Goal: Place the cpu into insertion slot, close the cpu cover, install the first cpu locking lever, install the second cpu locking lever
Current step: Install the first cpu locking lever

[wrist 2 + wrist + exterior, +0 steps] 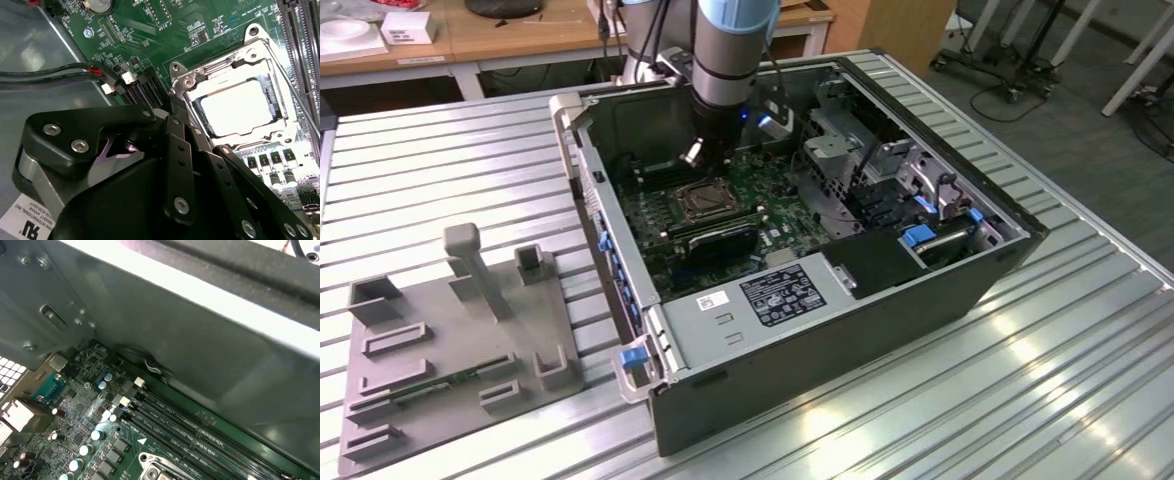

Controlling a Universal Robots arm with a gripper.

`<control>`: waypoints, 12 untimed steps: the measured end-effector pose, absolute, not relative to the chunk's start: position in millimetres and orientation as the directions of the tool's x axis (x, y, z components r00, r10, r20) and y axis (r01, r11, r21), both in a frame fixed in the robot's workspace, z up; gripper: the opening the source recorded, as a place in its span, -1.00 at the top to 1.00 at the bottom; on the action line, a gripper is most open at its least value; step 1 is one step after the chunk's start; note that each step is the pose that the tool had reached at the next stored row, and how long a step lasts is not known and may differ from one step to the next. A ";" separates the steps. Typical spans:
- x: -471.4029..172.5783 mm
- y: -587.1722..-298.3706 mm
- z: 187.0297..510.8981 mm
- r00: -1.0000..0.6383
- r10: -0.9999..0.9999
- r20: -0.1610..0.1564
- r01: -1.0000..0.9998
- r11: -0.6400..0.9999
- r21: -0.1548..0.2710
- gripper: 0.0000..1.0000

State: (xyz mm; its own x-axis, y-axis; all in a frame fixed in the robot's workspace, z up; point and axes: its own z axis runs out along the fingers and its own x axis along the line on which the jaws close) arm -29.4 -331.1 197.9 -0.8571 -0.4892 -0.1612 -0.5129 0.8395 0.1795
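Inside the open computer case the insertion slot sits on the green board. In the second wrist view the cpu lies flat in the slot, its pale top showing through the window of the cpu cover, which lies down over it. A thin locking lever runs slanted along one side of the socket; I cannot tell whether it is latched. My gripper is shut and holds nothing, its tip at the socket's corner. In the exterior view the gripper hangs just behind the socket. A socket corner shows in the first wrist view.
Long black memory slots flank the socket, close to the case wall. Black cables reach the board's edge near the gripper. A black-labelled grey box and a drive cage stand nearby. A grey fixture plate lies at the exterior view's left.
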 end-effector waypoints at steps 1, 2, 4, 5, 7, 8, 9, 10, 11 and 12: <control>-29.4 -330.4 197.9 -0.857 -0.489 -0.161 -0.513 0.840 0.179 0.79; -29.4 -329.3 197.9 -0.857 -0.489 -0.161 -0.513 0.840 0.179 0.79; -29.4 -327.1 197.9 -0.857 -0.489 -0.160 -0.513 0.840 0.178 0.79; -29.4 -326.1 197.9 -0.857 -0.490 -0.160 -0.513 0.840 0.177 0.79; -29.4 -324.0 197.9 -0.857 -0.490 -0.159 -0.513 0.840 0.175 0.79; -29.4 -323.2 197.8 -0.857 -0.490 -0.158 -0.513 0.841 0.174 0.79; -29.4 -322.7 197.8 -0.857 -0.490 -0.158 -0.513 0.841 0.174 0.79; -29.4 -322.6 197.8 -0.857 -0.490 -0.158 -0.513 0.841 0.174 0.79; -29.4 -322.7 197.8 -0.857 -0.490 -0.158 -0.513 0.841 0.174 0.79; -29.4 -322.7 197.8 -0.857 -0.491 -0.158 -0.514 0.840 0.173 0.79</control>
